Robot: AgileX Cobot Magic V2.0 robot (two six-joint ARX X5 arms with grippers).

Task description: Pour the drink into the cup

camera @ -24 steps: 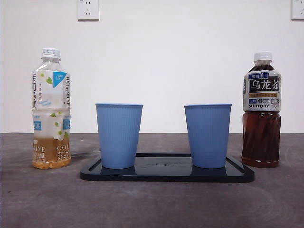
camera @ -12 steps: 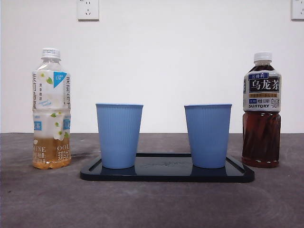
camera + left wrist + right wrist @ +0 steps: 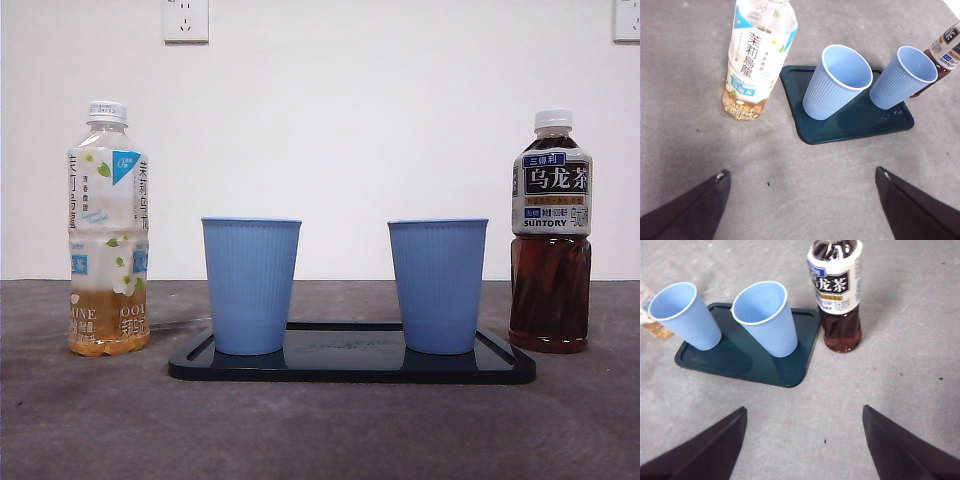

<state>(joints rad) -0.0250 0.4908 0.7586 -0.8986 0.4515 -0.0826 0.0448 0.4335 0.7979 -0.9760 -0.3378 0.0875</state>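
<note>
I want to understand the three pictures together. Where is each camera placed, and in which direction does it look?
Front view: low at table height, looking level at the tray and two cups; no arm shows.
Left wrist view: above the table, looking down at the pale tea bottle; the left gripper has its fingers wide apart.
Right wrist view: above, looking down at the dark tea bottle; the right gripper is open too.
All views share the tray and both cups.

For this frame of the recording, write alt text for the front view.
Two empty-looking blue ribbed cups stand upright on a dark tray, between a jasmine tea bottle and a dark Suntory oolong tea bottle, both capped. No gripper shows.
</note>
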